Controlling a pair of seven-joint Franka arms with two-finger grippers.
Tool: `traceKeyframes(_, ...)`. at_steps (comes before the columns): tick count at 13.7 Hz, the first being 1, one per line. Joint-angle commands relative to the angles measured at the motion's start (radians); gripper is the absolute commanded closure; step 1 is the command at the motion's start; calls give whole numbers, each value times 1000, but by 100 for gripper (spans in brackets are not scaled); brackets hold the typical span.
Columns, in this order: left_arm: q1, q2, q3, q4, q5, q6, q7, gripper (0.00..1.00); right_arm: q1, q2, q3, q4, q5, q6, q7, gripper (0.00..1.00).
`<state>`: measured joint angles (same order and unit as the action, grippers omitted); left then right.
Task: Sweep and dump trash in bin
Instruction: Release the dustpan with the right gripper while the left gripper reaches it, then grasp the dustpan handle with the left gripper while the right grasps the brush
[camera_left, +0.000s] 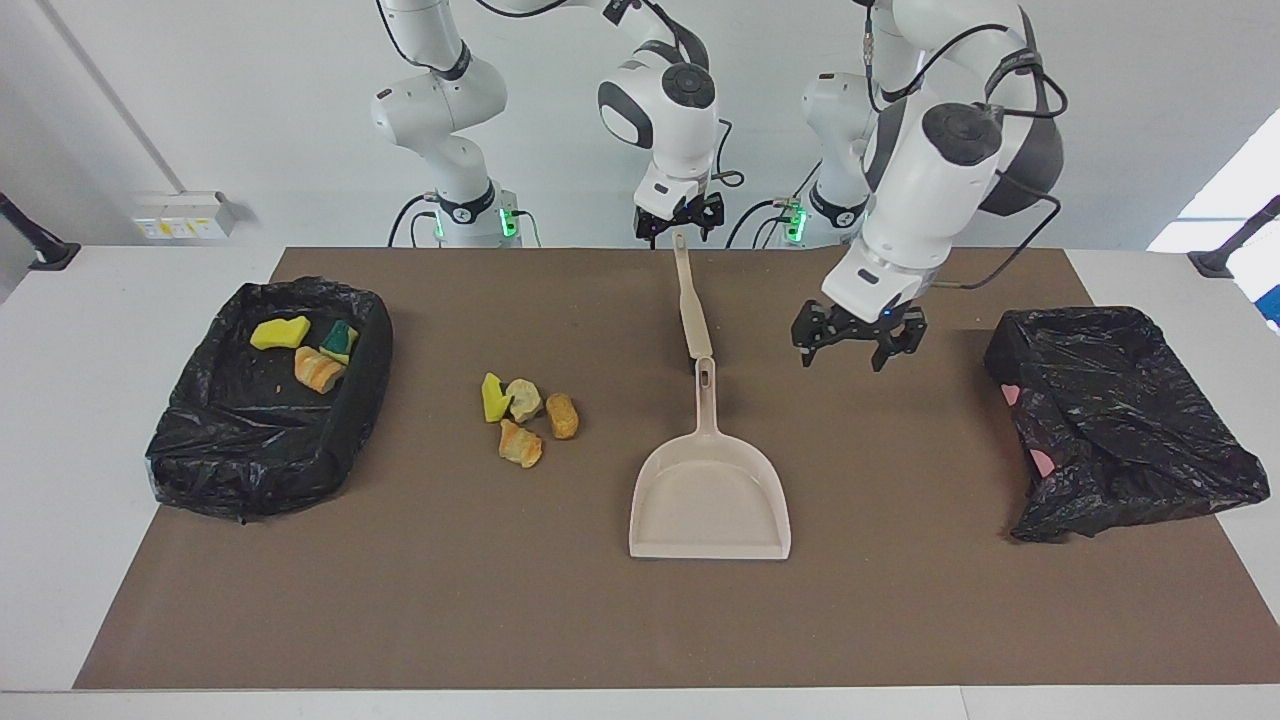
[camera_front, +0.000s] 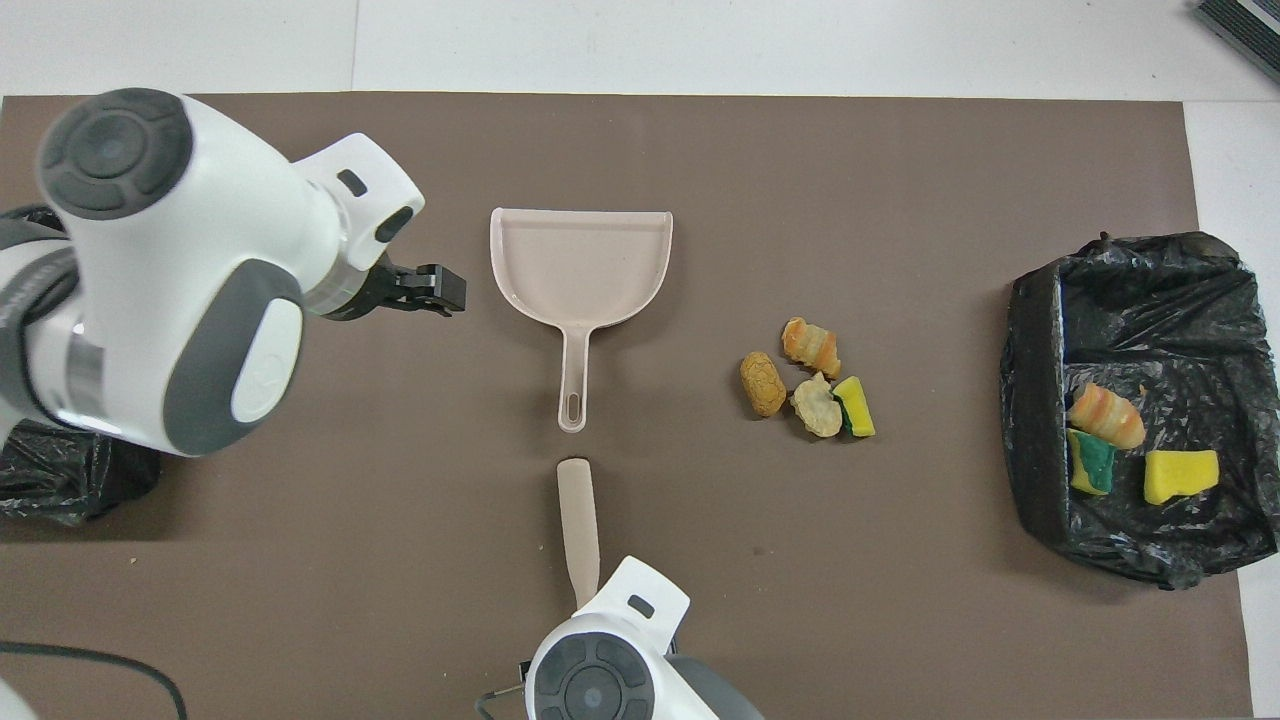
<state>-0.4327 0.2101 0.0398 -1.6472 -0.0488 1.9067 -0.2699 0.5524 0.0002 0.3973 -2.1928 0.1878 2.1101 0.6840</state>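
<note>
Facing view has the right gripper (camera_left: 679, 225) up over the brush (camera_left: 689, 305) at the robots' edge of the mat, fingers spread, gripping nothing. Left gripper (camera_left: 858, 343) hovers jaws wide and empty over bare mat beside the dustpan (camera_left: 711, 495) handle. Four pieces of trash (camera_left: 527, 412) lie clustered on the mat between dustpan and bin (camera_left: 262, 460); three more sit in that bin.
</note>
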Motion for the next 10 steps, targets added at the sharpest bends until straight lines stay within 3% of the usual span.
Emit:
traceKeyframes(1,-75,83,17,4,6,87,-77,0,27,12,-5,-68,30,100,-31,0)
traceKeyframes(7,-198,123,17,-117,3,216,-152,0,29,63,-6,-79,30,203,-35,0)
traceKeyframes(8,-210,146,15,-124,3,232,-182,0,27,66,-6,-79,30,205,-41,10)
traceKeyframes(10,-230,157,18,-118,4,206,-193,0,27,66,-6,-78,30,202,-41,85)
